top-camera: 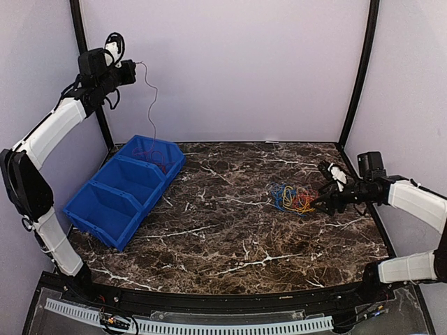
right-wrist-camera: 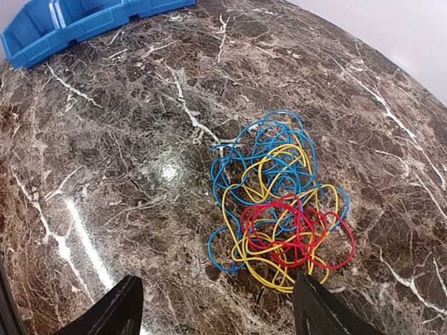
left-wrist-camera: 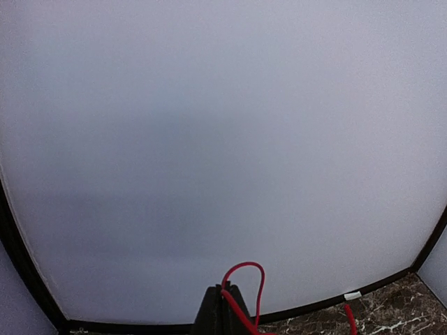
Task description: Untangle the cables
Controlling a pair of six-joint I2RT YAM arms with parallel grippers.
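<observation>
Left tool (top-camera: 131, 68) is raised high in the upper left of the overhead view, clamped tight on one red cable (left-wrist-camera: 244, 264). The left wrist view shows the strand looping out of the closed tip. From there the strand hangs down as a thin line, and its lower end lies in the far compartment of the blue bin (top-camera: 150, 206). Judgement: the arm is held this high so the whole length hangs free and feeds into the bin without dragging over the tabletop (top-camera: 230, 237). The remaining bundle (right-wrist-camera: 279, 202) lies on the tabletop right of centre, well apart from the bin. It is made of blue, yellow and red loops, with blue mostly toward the far side and red on top at the near side. Right tool (right-wrist-camera: 216, 286) is low and just beside the bundle on its right. Its fingers (right-wrist-camera: 115, 314) are spread wide with nothing between them, and the near edge of the bundle sits in line with the gap. Judgement: it is set wide and low to take one outer loop. The red one on top looks the easiest to pick. Risk: the loops cross closely, so closing here may catch two colours at once.
</observation>
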